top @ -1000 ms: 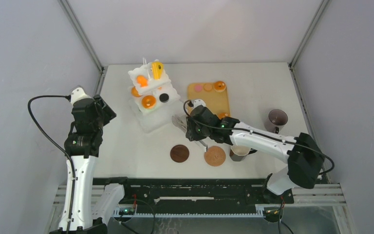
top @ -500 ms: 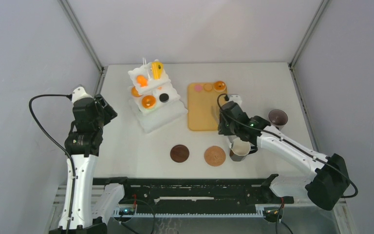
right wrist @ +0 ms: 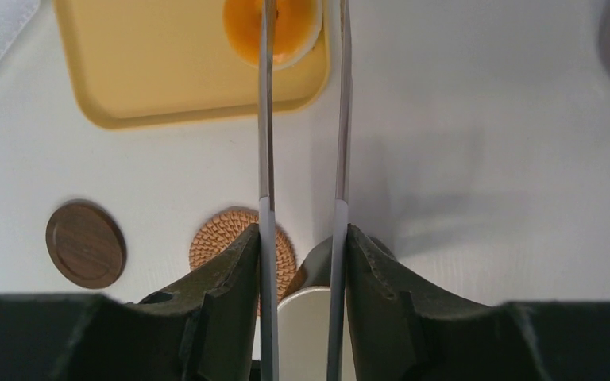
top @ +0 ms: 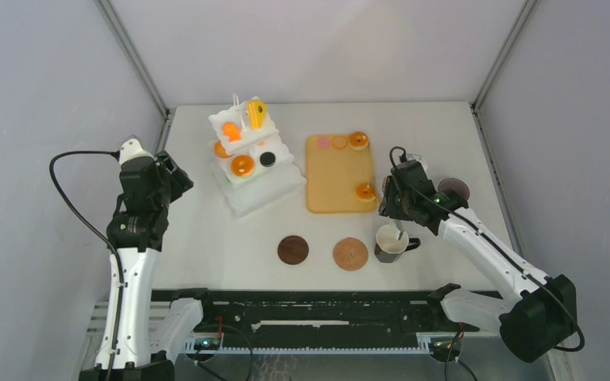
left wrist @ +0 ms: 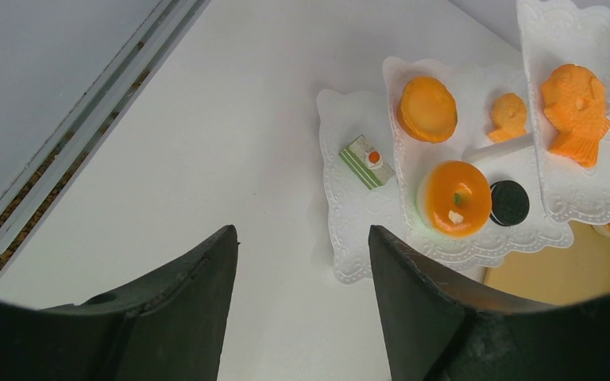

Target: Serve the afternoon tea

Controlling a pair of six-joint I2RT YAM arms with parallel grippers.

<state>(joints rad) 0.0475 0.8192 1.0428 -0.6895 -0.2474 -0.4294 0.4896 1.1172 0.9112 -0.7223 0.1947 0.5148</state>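
Right pincer (right wrist: 302,234) around slim, flat-bladed tongs (right wrist: 265,119)

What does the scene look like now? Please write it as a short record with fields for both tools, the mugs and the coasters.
left tool: open, empty, above the table beside the white tiered stand
right tool: shut on tongs
tongs tips: at the orange tart on the tan tray; contact cannot be told
mugs: one beside the woven coaster, one farther right; neither on a coaster
dark coaster: nothing on it
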